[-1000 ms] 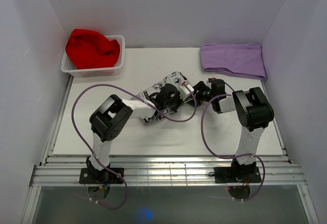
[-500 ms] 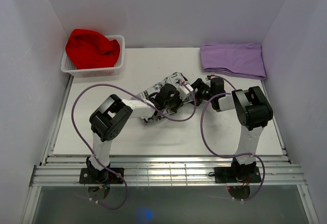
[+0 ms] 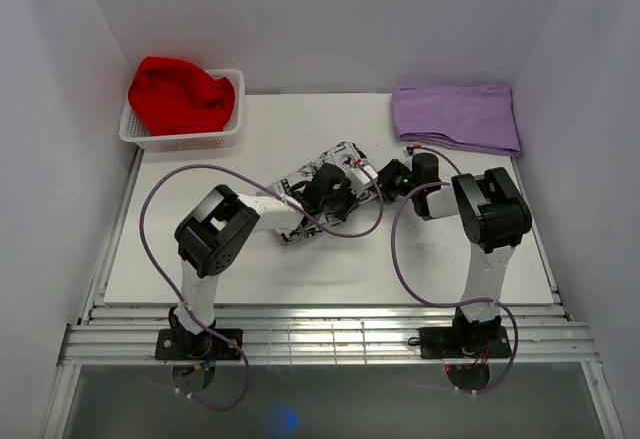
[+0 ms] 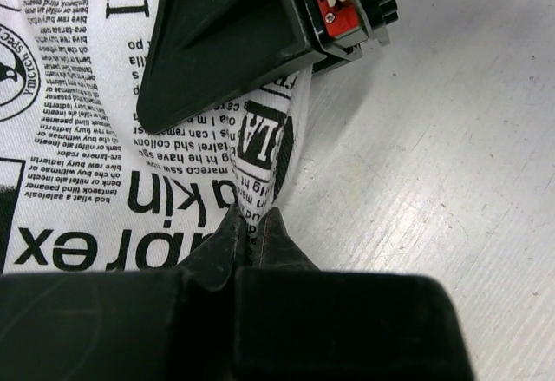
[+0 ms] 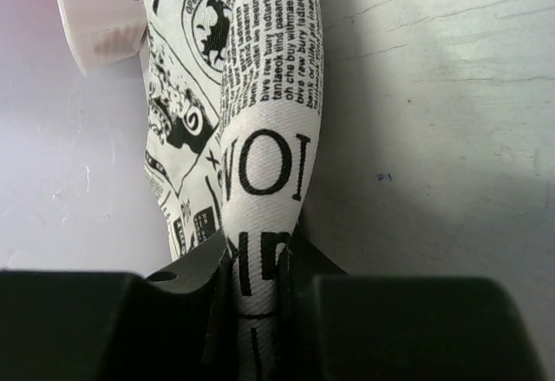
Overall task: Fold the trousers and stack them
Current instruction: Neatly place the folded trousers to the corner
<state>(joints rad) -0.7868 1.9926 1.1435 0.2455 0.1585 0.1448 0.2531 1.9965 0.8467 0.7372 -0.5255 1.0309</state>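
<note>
Looking down from the overhead camera, the trousers [image 3: 343,152] lie bunched near the middle of the table [image 3: 300,259], with the left gripper [image 3: 345,184] and the right gripper [image 3: 375,174] meeting at their right-hand end, close beside each other. At the far left corner stands a white basket [image 3: 185,140] holding a heaped red cloth [image 3: 180,94] that rises above its rim. A folded lilac cloth [image 3: 455,116] lies flat at the far right corner, well apart from the trousers and outside any container. From the left wrist, the left gripper [image 4: 256,240] has its jaws pressed together on a thin raised fold of the trousers [image 4: 78,138], right at the cloth's edge where it meets the bare table [image 4: 434,138]. A black wedge-shaped part with a red block [image 4: 234,34] lies over the print just ahead. From the right wrist, the right gripper [image 5: 260,298] is clamped on a thick rolled fold of the trousers [image 5: 269,95], the roll running away from the fingers across the table [image 5: 434,138]. A corner of the basket [image 5: 100,16] shows at the upper left, red visible through its holes
</note>
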